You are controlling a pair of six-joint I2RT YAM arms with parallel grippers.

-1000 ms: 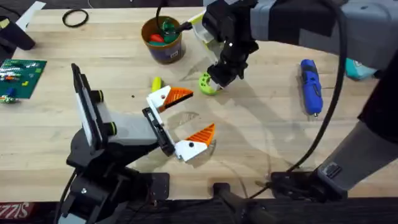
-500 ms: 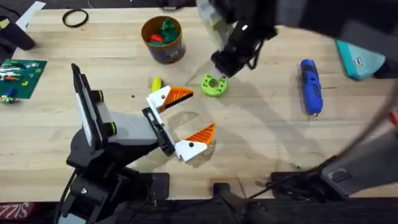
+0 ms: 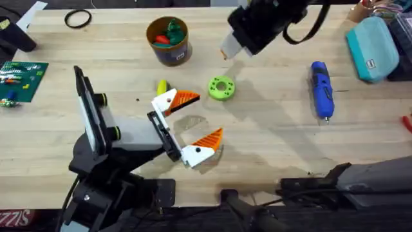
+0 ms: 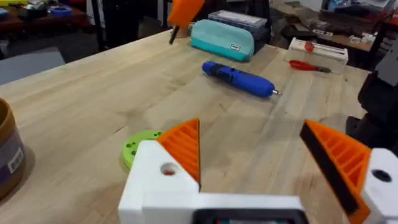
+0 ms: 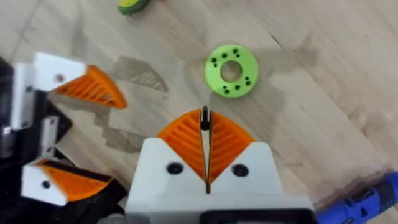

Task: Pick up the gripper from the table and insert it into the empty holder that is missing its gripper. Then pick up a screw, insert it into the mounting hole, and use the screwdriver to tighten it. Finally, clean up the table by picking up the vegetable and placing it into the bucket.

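- Right now the right claw [image 5: 205,134] hangs above the bench [image 3: 270,142], its orange pads pressed together on what looks like a tiny dark screw
- Left claw [image 4: 255,155] is spread wide, both fingers fitted
- Risk: the screw slipping out on the way to its hole
- Screwdriver [image 3: 322,89] lies untouched; yellow vegetable [image 3: 161,86] sits near the bucket [image 3: 168,40]

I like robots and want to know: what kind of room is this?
Probably a robot workshop or lab. On the wooden table lie a blue screwdriver and a green circuit board, and the left wrist view shows more cluttered benches behind.
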